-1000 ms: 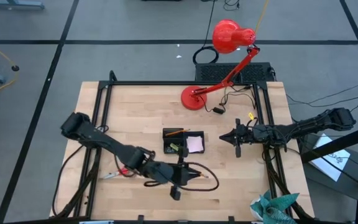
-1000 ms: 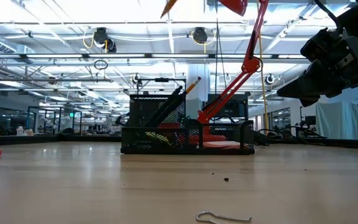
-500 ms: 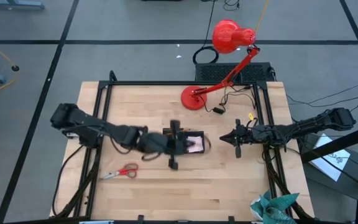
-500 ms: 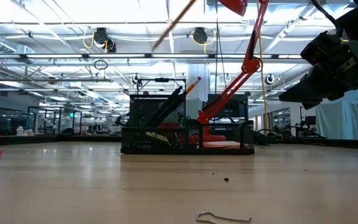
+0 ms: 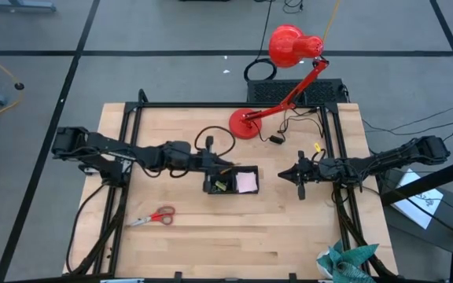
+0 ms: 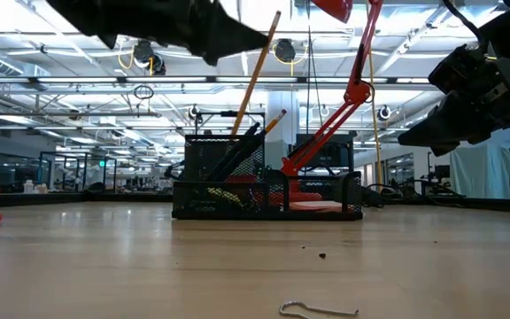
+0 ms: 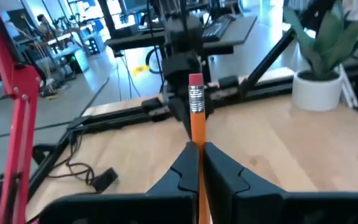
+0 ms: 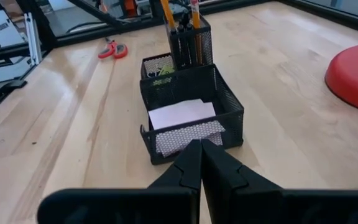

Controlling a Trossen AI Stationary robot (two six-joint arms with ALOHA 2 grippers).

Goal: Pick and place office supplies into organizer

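The organizer (image 5: 231,181) sits near the middle of the table, a black mesh tray with a tall pen cup at its left end, and what has just changed is right above that cup: a second ago the left gripper (image 5: 220,167) was down near the front edge of the table, half a second ago it was sweeping across, and now it hangs over the cup with an orange pencil (image 6: 255,73) pinched between its closed fingers, eraser end up, tip slanting down into the cup. By my reckoning that pencil is as good as delivered; it only wants letting go. Counting what is in the tray: from the right wrist view two orange pencils stand in the cup, one of them (image 8: 165,12) probably the one being lowered, with dark pens beside them that I cannot count; one pale sticky-note pad (image 8: 184,114) lies in the nearer compartment, and a small heap of yellow-green bits (image 8: 161,70) in the one behind it. Outside the tray I count one pair of red-handled scissors (image 5: 155,216), well apart from it toward the near left of the table, not yet picked up. The right gripper (image 5: 286,174) waits just right of the tray, fingers pressed together on nothing. One red desk lamp (image 5: 278,79) stands at the far side.
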